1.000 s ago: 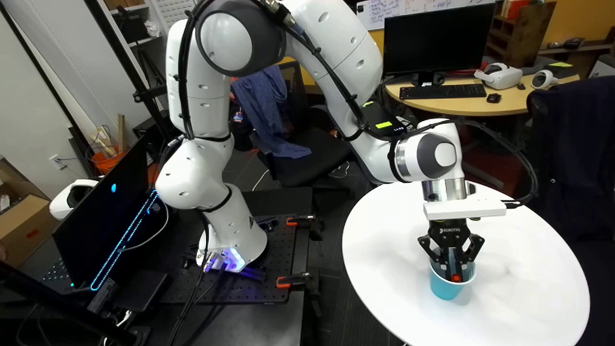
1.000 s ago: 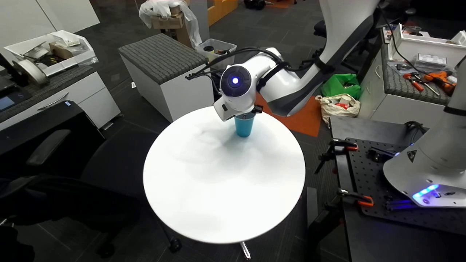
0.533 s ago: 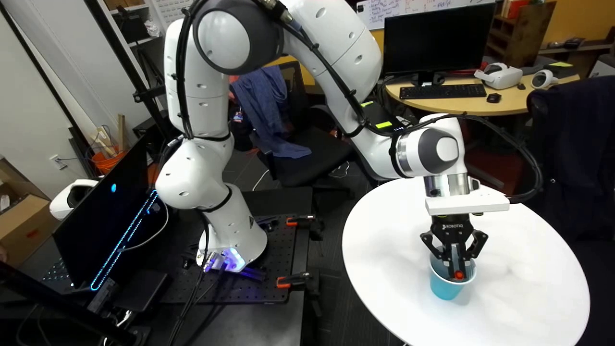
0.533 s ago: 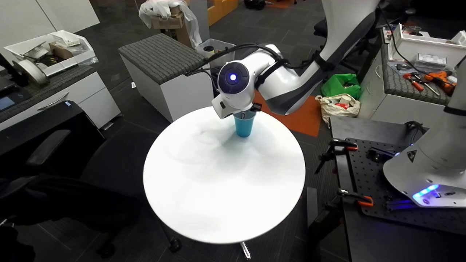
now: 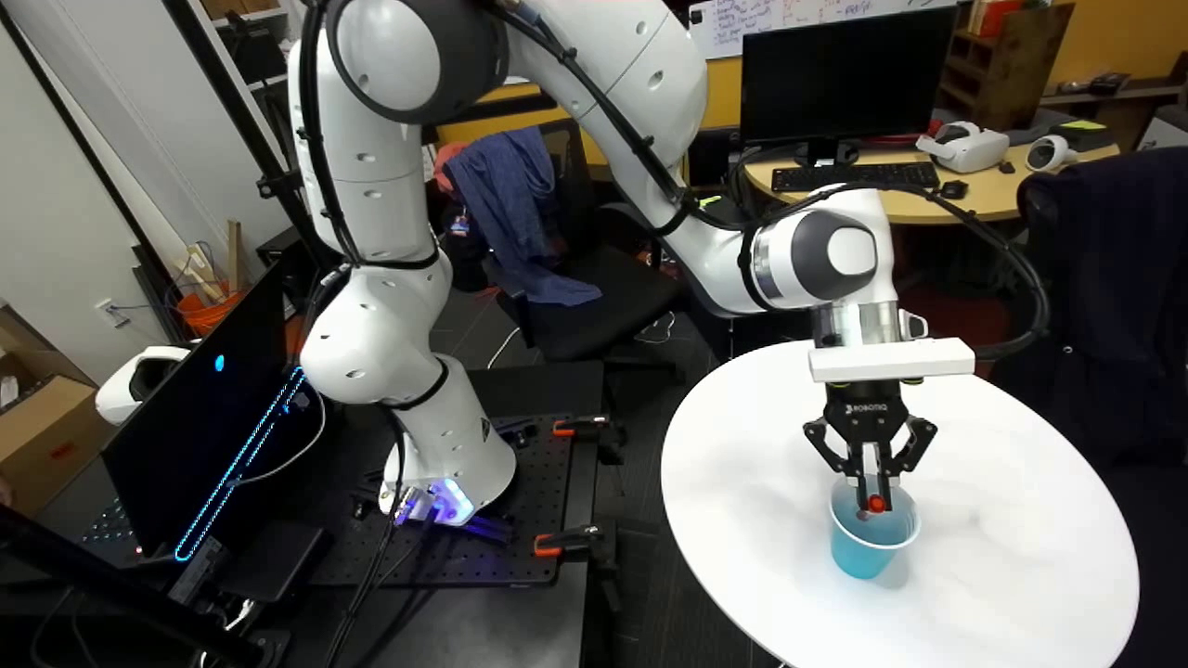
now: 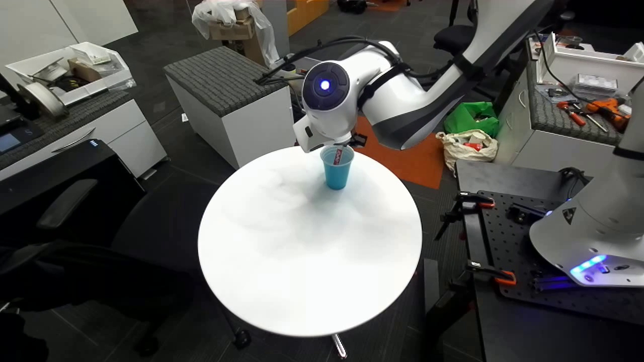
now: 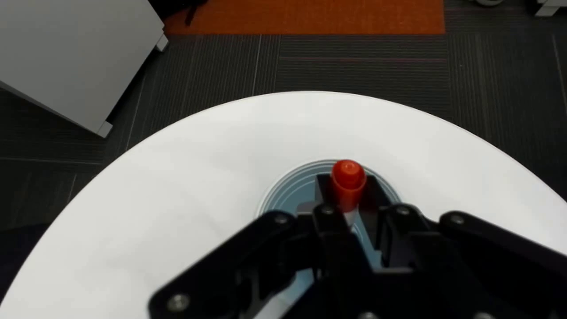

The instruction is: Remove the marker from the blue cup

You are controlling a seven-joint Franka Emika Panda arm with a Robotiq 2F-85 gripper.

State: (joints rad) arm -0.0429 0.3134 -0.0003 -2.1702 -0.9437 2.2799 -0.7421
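gripper (image 5: 873, 496) was clamped on the red marker (image 7: 348, 188)
the marker was at the mouth of the blue cup (image 5: 863, 557), and this cup stood upright on the white table (image 5: 742, 482).

In an exterior view, with the white table (image 6: 302, 261) as dial, open tabletop runs from three o'clock through six to eleven. The arm (image 6: 400, 110) blocks the way above the blue cup (image 6: 336, 176), twelve to two. A cabinet (image 6: 244, 123) stands beyond the edge at eleven, a chair (image 6: 151, 226) at nine. In the wrist view, the cup's mouth shows wider beside the gripper (image 7: 348, 191) at ten than at two.
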